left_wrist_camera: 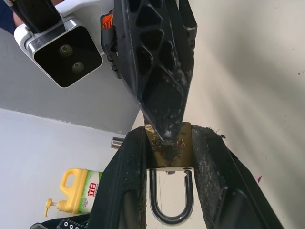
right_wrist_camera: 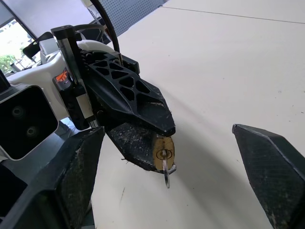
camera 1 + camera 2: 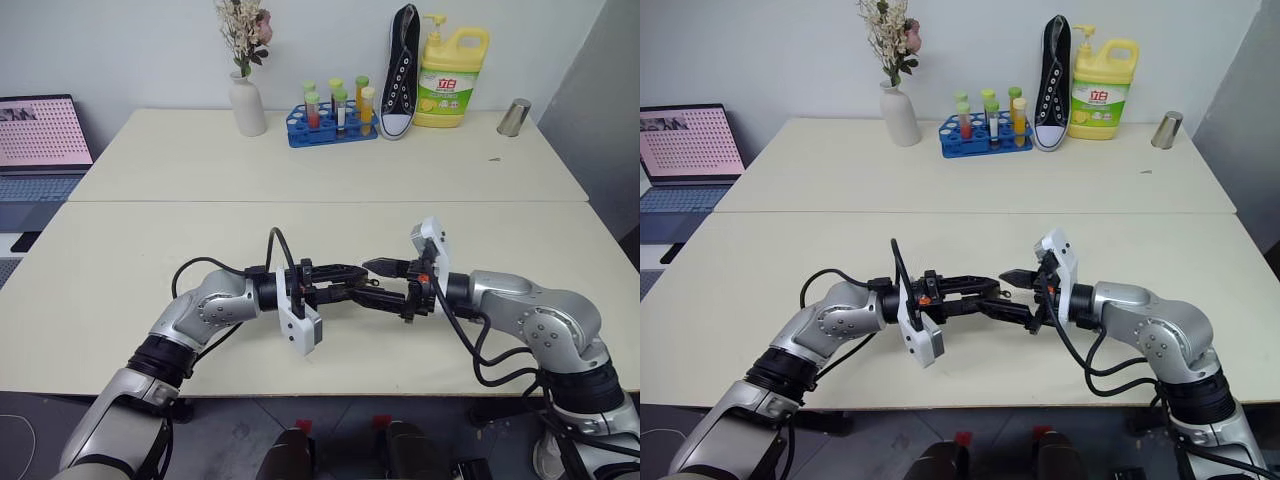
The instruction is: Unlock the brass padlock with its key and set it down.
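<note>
My left gripper [image 1: 169,138] is shut on the brass padlock [image 1: 177,155]. It clamps the small yellow body between both fingers, and the silvery shackle [image 1: 171,212] hooks back toward the wrist. The thin silvery key [image 2: 166,175] sticks out of the keyhole in the padlock's end face [image 2: 162,151]. My right gripper [image 2: 167,131] faces the left one just above the table [image 3: 300,225]. Its jaws stand wide open on either side of the padlock and key and touch neither. In the head views the left gripper [image 3: 350,290] and the right gripper [image 3: 388,285] meet tip to tip at centre front.
Along the table's far edge stand a white vase of dried flowers [image 3: 247,105], a blue rack of test tubes [image 3: 333,125], an upright black sneaker [image 3: 400,70], a yellow detergent bottle [image 3: 452,80] and a metal cup [image 3: 514,117]. A laptop [image 3: 40,140] sits far left.
</note>
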Tool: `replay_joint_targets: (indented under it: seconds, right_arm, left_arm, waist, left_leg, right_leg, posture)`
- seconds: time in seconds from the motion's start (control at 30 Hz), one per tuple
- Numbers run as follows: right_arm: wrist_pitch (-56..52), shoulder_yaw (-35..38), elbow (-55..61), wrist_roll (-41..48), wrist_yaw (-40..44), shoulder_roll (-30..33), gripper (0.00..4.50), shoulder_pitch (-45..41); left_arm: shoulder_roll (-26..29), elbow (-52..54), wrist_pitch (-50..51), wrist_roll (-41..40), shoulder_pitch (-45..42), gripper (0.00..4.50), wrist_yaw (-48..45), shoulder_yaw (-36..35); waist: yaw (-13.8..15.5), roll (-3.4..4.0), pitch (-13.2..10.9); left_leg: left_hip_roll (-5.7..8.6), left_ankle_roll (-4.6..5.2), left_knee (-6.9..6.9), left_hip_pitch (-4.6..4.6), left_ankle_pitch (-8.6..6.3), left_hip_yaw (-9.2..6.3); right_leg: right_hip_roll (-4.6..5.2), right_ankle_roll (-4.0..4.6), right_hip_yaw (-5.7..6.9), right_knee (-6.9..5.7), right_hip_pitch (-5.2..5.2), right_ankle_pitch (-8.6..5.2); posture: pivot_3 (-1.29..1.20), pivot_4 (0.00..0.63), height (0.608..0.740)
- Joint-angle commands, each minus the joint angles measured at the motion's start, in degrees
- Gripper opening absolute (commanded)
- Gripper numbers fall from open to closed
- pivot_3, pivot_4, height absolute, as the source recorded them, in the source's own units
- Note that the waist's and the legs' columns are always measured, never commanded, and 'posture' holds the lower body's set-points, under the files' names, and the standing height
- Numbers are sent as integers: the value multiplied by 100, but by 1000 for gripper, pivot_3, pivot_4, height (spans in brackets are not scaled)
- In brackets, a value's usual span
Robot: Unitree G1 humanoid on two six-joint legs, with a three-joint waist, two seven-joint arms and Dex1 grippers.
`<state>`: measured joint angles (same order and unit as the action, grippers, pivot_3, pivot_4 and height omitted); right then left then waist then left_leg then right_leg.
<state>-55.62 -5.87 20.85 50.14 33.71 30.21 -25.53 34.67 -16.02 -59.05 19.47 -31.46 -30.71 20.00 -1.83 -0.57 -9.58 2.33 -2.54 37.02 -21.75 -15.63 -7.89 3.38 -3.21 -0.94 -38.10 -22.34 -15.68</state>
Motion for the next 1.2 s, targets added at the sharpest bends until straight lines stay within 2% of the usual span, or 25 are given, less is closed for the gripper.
replay_joint_targets:
  seconds: [0.03, 0.27, 0.3, 0.33, 0.6, 0.8, 0.93, 1.03, 1.07, 1.13, 1.2]
  right_arm:
    - [-1, 50, 83, -49, 80, -31, 3243, -119]
    - [-15, 32, 97, -110, 163, -19, 556, -133]
    - [-14, 36, 93, -119, 176, -20, 252, -138]
    - [-11, 34, 93, -127, 195, -17, 129, -144]
    - [-14, 47, 69, -180, 279, -55, 135, -205]
    - [41, 20, 2, -277, 353, -40, 135, -248]
    - [226, -18, -103, -573, 491, 96, 135, -230]
    - [321, -31, -129, -732, 614, 161, 135, -214]
    - [376, -44, -137, -806, 665, 198, 135, -210]
    - [448, -51, -144, -907, 752, 245, 135, -199]
    - [514, -57, -144, -990, 849, 283, 135, -184]
  left_arm:
    - [-6, 225, -4, -90, 15, 964, 45, -59]
    - [3, 235, 10, -95, 40, 964, 52, -73]
    - [3, 237, 14, -100, 43, 964, 51, -73]
    - [2, 238, 21, -103, 46, 964, 51, -74]
    - [15, 291, 148, -328, 111, 964, -59, -14]
    - [206, 815, 317, -1075, 348, 2993, -425, -23]
    - [425, 1467, 737, -1420, 876, 4267, -390, -380]
    - [549, 1702, 1235, -1918, 1175, 4293, -538, -473]
    - [538, 1737, 1572, -2154, 1261, 4137, -540, -571]
    - [432, 1858, 2433, -2671, 1345, 3696, -456, -792]
    - [361, 1886, 3001, -3013, 1250, 3018, -549, -911]
  waist:
    - [-1, 0, 0]
    - [-2, 0, 0]
    - [-2, 0, 0]
    - [-1, 0, 0]
    - [-2, 0, 0]
    - [-1, 0, 0]
    - [-15, 1, 1]
    - [-2, 2, 0]
    - [-2, 2, 0]
    - [-2, 2, 0]
    - [-3, 1, 0]
  left_leg:
    - [0, 0, 0, 0, 0, 0]
    - [0, 0, 0, 0, 0, 0]
    - [0, 0, 0, 0, 0, 0]
    - [0, 0, 0, 0, 0, 0]
    - [0, 0, 0, 0, 0, 0]
    - [-1, 0, 0, 0, 0, -2]
    - [-1, 0, -2, 2, 0, 2]
    - [-2, 0, -1, 2, 0, 0]
    - [-2, 0, -1, 2, 0, 0]
    - [-2, 0, 0, 2, 0, 0]
    - [-2, 1, 0, 2, 0, -1]
  right_leg:
    - [0, 0, 0, 0, 0, 0]
    - [0, 0, 0, 0, 0, 0]
    - [0, 0, 0, 0, 0, 0]
    - [0, 0, 0, -1, 0, 0]
    - [0, 0, 0, -1, 0, 0]
    - [0, 0, -1, 0, -1, 0]
    - [0, 0, -6, 0, -1, 0]
    - [0, 0, -3, -1, -2, 0]
    - [0, 0, -2, -2, -1, 0]
    - [0, 0, -2, -2, 0, 0]
    - [0, 0, -1, -3, -1, 0]
  posture:
    - [0, 150, 740]
    - [0, 150, 740]
    - [0, 150, 740]
    - [0, 150, 740]
    - [0, 150, 740]
    - [0, 150, 740]
    - [0, 150, 740]
    - [0, 150, 740]
    - [0, 150, 740]
    - [0, 150, 740]
    - [0, 150, 740]
